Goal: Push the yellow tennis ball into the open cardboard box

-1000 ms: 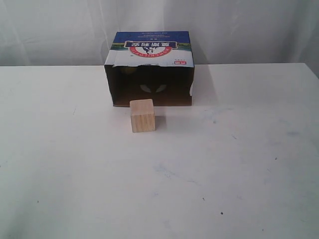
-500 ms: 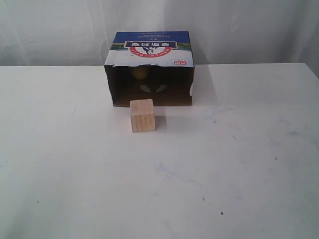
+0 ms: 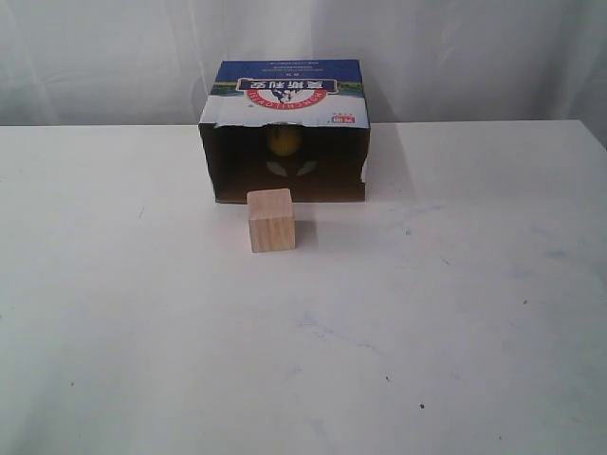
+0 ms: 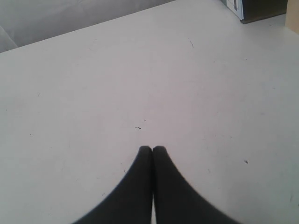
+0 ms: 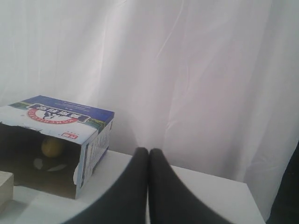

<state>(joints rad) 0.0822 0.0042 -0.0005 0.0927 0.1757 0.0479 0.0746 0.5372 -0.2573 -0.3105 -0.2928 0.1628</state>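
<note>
The yellow tennis ball (image 3: 283, 139) lies inside the open cardboard box (image 3: 285, 95), deep in its dark interior; in the right wrist view the ball (image 5: 52, 146) shows inside the box (image 5: 56, 116) too. Neither arm appears in the exterior view. My left gripper (image 4: 152, 148) is shut with nothing in it, over bare table far from the box, whose corner (image 4: 257, 9) shows at the picture's edge. My right gripper (image 5: 148, 150) is shut and empty, off to the box's side and apart from it.
A light wooden cube (image 3: 272, 219) stands on the white table (image 3: 427, 313) just in front of the box's open mouth; its edge (image 5: 5, 184) shows in the right wrist view. A white curtain (image 3: 474, 57) hangs behind the table.
The ball has rolled to the right inside the box, from barely visible at the left to plainly seen near the middle. The cube and box have not moved.
</note>
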